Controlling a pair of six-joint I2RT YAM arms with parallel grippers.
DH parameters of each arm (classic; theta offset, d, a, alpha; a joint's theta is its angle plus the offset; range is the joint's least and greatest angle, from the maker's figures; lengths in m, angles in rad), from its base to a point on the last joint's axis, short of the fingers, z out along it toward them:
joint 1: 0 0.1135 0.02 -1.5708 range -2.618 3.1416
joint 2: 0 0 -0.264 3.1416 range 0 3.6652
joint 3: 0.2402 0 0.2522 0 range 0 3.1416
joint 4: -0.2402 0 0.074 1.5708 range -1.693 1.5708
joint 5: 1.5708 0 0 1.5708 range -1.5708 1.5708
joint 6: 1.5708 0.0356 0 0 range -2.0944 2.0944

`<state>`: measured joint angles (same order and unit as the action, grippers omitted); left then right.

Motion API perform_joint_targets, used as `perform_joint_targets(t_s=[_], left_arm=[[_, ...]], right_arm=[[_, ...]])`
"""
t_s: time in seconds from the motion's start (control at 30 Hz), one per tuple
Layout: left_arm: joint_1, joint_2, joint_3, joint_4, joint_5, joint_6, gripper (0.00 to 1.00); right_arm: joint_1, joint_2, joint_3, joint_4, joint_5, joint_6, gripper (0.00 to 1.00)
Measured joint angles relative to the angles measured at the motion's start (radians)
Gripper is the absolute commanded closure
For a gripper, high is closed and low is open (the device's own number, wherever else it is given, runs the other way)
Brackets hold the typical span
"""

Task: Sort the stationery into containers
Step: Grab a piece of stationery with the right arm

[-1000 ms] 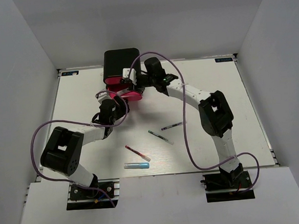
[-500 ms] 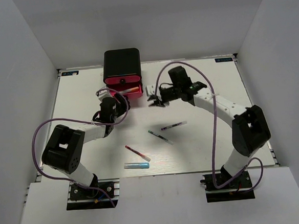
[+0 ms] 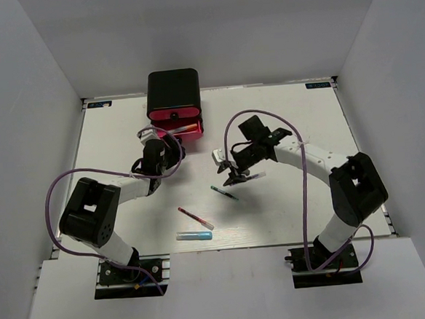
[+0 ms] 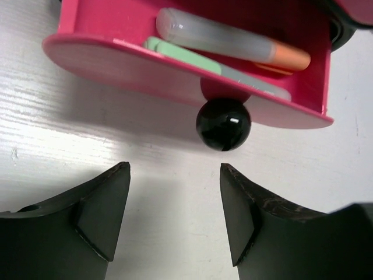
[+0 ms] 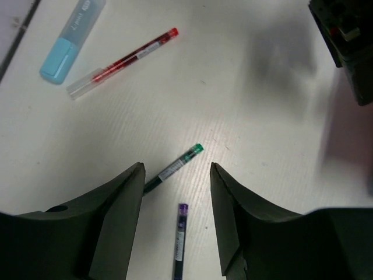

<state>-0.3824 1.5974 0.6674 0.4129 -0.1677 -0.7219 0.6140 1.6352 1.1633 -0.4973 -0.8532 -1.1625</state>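
White table boxed by pale grey walls; closest to the arm bases lies a light blue marker, and just beyond it, apart from it, a thin red pen with a clear cap.

Right arm rises from its base, folds at the elbow on the right side and reaches left and low towards the table's middle; the right gripper points slantwise down to the left with its jaws standing apart and gripping nothing; on the table beneath the gap lie a dark pen with a green tip and a thin pen with a purple tip, neither touched as far as the wrist view shows.

Left arm bends at a low elbow on the left and stretches its forearm forward and right; the left gripper is spread wide and empty, its fingers short of the black knob.

That knob belongs to a pink-red drawer pulled out of the black cabinet at the far edge; inside lie an orange-tipped marker and a green marker, side by side.
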Motion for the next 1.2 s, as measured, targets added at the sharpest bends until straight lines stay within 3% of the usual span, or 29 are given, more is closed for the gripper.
perform_joint_targets(t_s=[0.43, 0.83, 1.2], left_arm=[[0.000, -0.024, -0.019, -0.060, 0.022, 0.007, 0.28], [0.000, -0.140, -0.087, -0.093, 0.012, 0.008, 0.28], [0.000, -0.198, -0.123, -0.129, -0.026, 0.008, 0.28]], right_arm=[[0.182, 0.008, -0.006, -0.036, -0.005, 0.018, 0.48], [0.430, 0.049, -0.125, 0.102, 0.095, 0.207, 0.51], [0.536, 0.168, -0.125, 0.291, 0.284, 0.428, 0.50]])
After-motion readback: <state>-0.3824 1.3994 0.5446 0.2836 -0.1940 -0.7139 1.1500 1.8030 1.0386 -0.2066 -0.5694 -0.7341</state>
